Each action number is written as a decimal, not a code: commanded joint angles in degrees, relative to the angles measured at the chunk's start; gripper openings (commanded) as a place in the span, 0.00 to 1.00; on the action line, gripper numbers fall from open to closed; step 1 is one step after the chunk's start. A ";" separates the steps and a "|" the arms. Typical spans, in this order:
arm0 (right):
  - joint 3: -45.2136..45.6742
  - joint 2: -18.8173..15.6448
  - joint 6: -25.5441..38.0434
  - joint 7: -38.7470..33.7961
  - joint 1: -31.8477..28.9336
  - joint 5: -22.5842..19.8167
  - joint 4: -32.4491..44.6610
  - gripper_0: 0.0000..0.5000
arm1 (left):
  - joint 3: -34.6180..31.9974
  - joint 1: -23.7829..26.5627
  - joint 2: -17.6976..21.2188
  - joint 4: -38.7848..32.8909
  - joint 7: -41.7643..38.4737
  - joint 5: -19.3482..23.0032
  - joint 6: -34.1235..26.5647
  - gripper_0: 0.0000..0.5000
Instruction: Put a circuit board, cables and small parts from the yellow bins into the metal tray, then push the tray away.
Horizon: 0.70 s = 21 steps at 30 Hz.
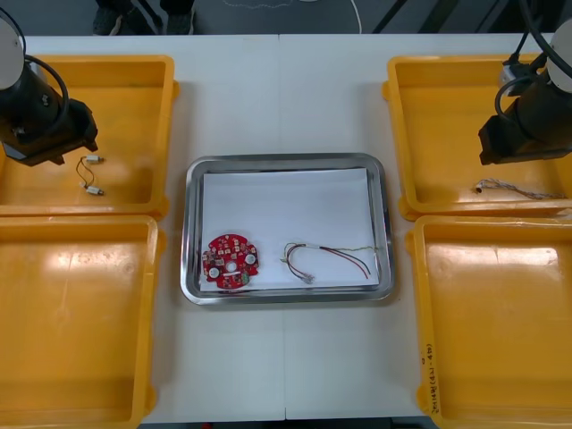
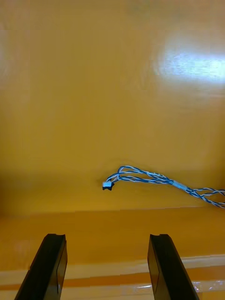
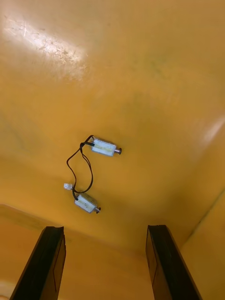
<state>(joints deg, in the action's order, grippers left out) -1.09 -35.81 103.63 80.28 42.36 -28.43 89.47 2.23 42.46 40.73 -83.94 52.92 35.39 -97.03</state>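
While the board (image 1: 231, 261) and a red-yellow cable (image 1: 326, 256) lie low in the centre tray (image 1: 286, 161), its upper half is bare white. Upper left, the left gripper (image 3: 105, 229) hangs spread over two wired metal parts (image 3: 93, 176) in a bin (image 1: 134, 63). Upper right, the right gripper (image 2: 108, 236), also spread, faces a blue-white cable (image 2: 154, 179), its twist clear from the wrist.

The twisted blue and white cable (image 2: 159, 178) runs past the view's edge — its far end is cut off.
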 commanded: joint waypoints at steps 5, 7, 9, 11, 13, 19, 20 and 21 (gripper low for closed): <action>1.53 -0.75 -5.90 2.43 -0.26 1.36 -2.46 1.00 | -0.47 2.89 1.01 -1.93 2.36 -0.23 -0.70 1.00; 1.53 -0.75 -7.04 5.94 -0.43 1.89 -3.60 1.00 | -0.47 2.89 1.01 -1.84 2.63 -0.85 -0.62 1.00; 1.53 -0.75 -8.71 10.07 -0.70 2.50 -5.18 1.00 | -0.38 2.89 0.93 -1.49 3.24 -1.38 -0.18 1.00; 1.53 -0.75 -10.03 11.92 -1.05 2.50 -5.89 1.00 | -0.38 2.89 0.93 -1.05 3.77 -1.64 0.18 1.00; 1.53 -0.75 -11.61 14.38 -1.66 2.50 -6.24 1.00 | -0.21 2.89 0.93 -0.43 4.21 -1.73 0.79 1.00; 1.53 -0.75 -14.25 27.56 -2.81 2.85 -8.09 1.00 | 0.06 3.86 0.75 2.91 5.88 -2.08 3.87 1.00; 1.53 -0.84 -14.34 29.76 -2.72 2.85 -8.70 1.00 | 0.85 4.48 0.75 3.87 6.23 -1.99 4.48 1.00; 1.53 -0.75 -14.42 30.99 -2.72 3.03 -8.88 1.00 | 1.20 4.83 0.84 4.58 6.41 -1.99 4.75 1.00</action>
<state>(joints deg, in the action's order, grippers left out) -1.07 -35.81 89.97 107.68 39.96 -26.23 81.24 2.28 42.93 40.74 -81.06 53.07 33.97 -93.75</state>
